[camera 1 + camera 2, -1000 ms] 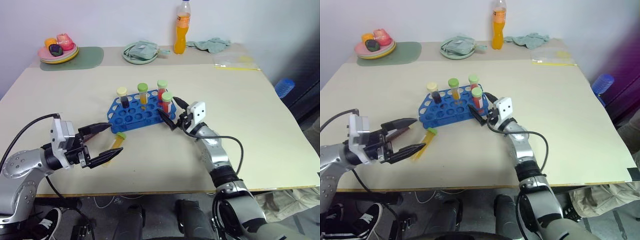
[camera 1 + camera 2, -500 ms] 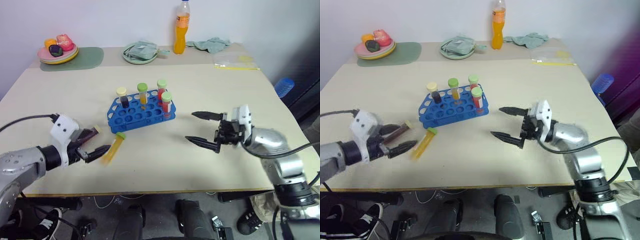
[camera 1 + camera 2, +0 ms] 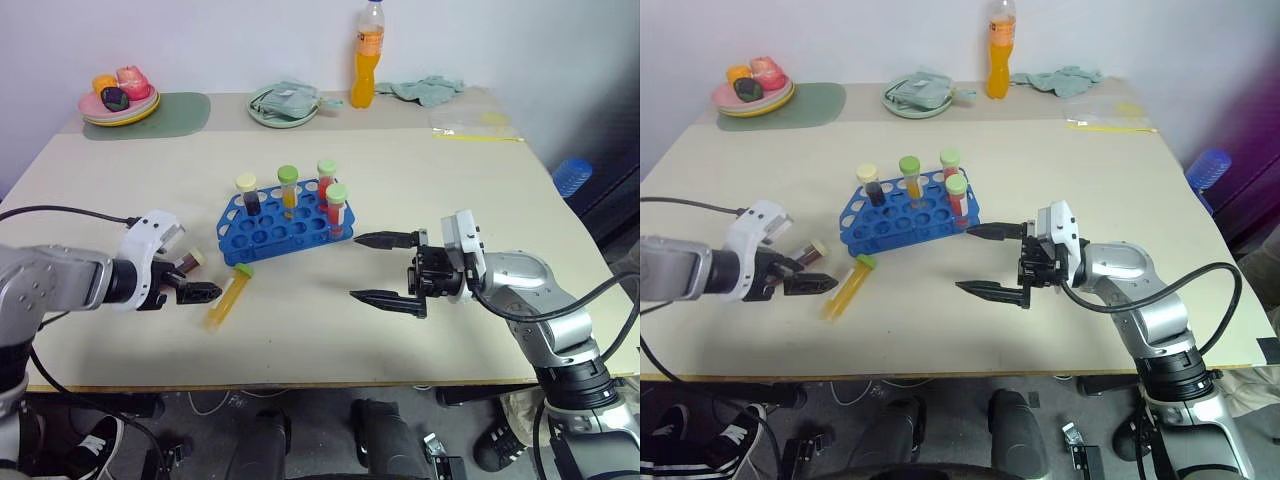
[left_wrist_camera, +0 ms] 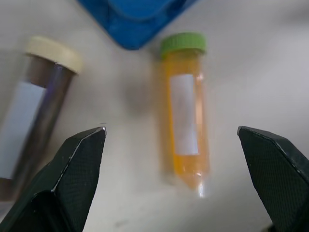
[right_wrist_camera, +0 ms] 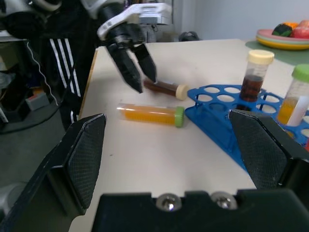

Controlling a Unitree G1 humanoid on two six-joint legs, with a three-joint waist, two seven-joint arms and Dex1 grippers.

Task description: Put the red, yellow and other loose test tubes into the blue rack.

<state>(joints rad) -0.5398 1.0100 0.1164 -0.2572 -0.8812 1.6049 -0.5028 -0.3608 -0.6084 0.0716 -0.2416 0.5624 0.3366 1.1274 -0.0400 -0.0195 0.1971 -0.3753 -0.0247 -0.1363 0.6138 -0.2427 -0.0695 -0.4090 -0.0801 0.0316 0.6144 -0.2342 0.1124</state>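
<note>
The beige desk [image 3: 480, 180] has broad bare room ahead of and to the right of the right fingers, out to its right edge. The blue rack [image 3: 283, 222] stands mid-desk between the two arms, holding four upright capped tubes: a cream-capped dark one [image 3: 247, 193], a green-capped yellow one [image 3: 288, 188] and two green-capped red ones [image 3: 333, 208]. The right gripper [image 3: 384, 268] hovers just right of the rack, its fingers [image 3: 386, 240] spread wide with nothing between them, tips pointing toward the rack. The left gripper [image 3: 196, 281] is low over the desk left of the rack, fingers [image 4: 79, 154] released and wide apart. The loose yellow tube [image 4: 185, 113], green cap toward the rack corner, lies just ahead of the left fingertips, between them. The loose brown tube [image 4: 34, 101], cream-capped, lies by one left finger. Both loose tubes carry blank white labels; no writing can be read.
</note>
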